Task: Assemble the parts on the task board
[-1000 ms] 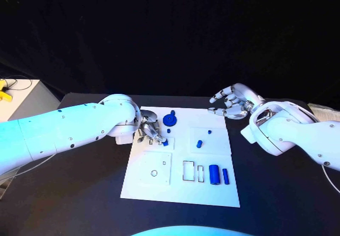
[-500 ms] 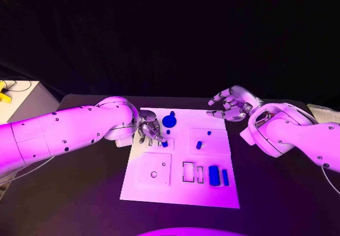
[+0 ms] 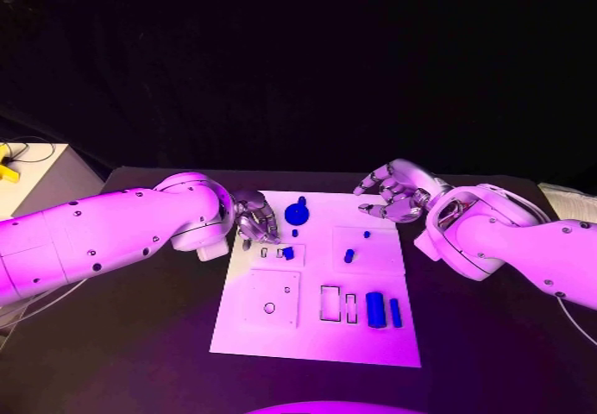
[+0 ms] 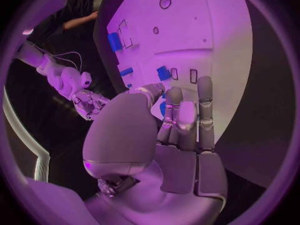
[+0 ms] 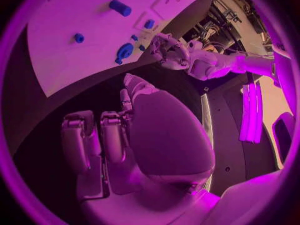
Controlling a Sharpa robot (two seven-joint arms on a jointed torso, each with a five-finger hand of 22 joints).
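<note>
The right hand [image 3: 392, 190] has drifted toward the task board [image 3: 317, 336], empty, fingers curled apart, beside its far corner.

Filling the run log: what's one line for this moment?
left hand: empty, over board | right hand: empty, off its far corner | blue parts: on board

We see a matt, smooth white plastic-looking task board [image 3: 317, 328] on a matt black table [image 3: 498, 345], small blue parts [image 3: 374, 309] with a smooth plastic sheen, glossy white arm shells [image 3: 100, 237], and silver metallic-finish left hand [image 3: 256, 220] and right hand [image 3: 389, 191].
</note>
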